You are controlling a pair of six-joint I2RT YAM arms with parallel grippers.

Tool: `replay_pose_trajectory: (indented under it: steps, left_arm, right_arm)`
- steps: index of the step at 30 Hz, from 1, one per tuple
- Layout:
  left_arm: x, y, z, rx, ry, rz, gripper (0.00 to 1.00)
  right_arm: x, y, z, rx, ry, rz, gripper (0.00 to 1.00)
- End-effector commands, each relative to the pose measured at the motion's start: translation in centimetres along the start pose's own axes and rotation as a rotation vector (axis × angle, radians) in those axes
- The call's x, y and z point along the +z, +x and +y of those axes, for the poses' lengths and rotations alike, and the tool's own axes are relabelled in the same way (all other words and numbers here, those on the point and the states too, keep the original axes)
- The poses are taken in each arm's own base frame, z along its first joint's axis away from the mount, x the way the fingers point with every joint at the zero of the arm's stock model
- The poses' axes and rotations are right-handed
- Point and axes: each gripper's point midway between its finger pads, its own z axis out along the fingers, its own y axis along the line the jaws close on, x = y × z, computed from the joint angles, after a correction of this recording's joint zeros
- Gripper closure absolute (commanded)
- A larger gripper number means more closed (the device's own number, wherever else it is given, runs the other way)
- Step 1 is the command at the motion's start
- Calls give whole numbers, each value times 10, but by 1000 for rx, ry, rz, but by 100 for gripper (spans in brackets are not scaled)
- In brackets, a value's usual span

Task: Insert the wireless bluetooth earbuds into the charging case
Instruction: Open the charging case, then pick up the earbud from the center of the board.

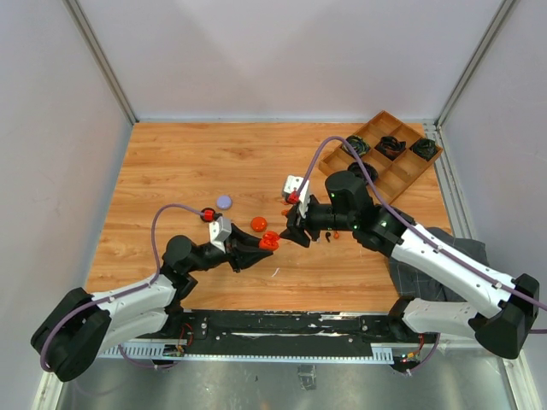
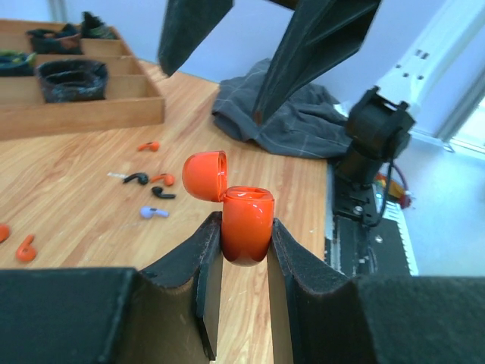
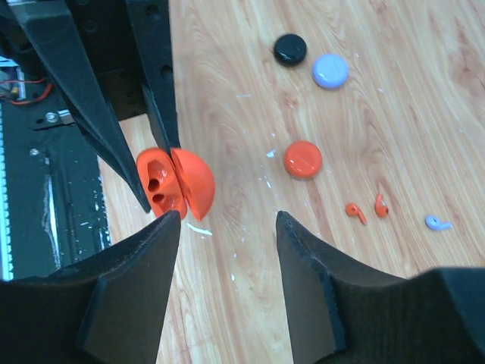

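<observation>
My left gripper (image 1: 265, 243) is shut on an orange charging case (image 2: 246, 227) and holds it upright above the table, its lid (image 2: 204, 175) hinged open. The right wrist view shows the case (image 3: 161, 182) with two empty sockets. My right gripper (image 3: 227, 227) is open and empty, just above and right of the case; its fingers (image 2: 303, 53) hang over it. Tiny earbuds lie loose on the wood: orange ones (image 3: 355, 212) (image 3: 380, 205), a lilac one (image 3: 437, 223), and black ones (image 2: 136, 178) (image 2: 162, 192) in the left wrist view.
Three round discs lie on the table: black (image 3: 290, 48), lilac (image 3: 330, 71) and orange (image 3: 303, 159). A wooden tray (image 1: 400, 175) with coiled black cables stands at the back right. A grey cloth (image 2: 288, 114) lies at the right near edge.
</observation>
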Motion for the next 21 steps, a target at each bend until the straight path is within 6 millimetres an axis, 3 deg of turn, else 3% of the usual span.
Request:
replay_pose_trajectory:
  steps: [1, 12, 16, 21]
  left_arm:
    - [-7, -15, 25, 39, -164, -110, 100]
    - [-13, -13, 56, 73, -290, -144, 97]
    - [-8, -7, 64, 61, -296, -99, 100]
    - [-1, -2, 68, 83, -278, -33, 100]
  right_arm:
    - [-11, 8, -23, 55, 146, 67, 44]
    - [-10, 67, -73, 213, 321, 236, 39]
    - [-3, 88, -90, 251, 354, 298, 39]
    - [-11, 121, -110, 387, 426, 372, 39]
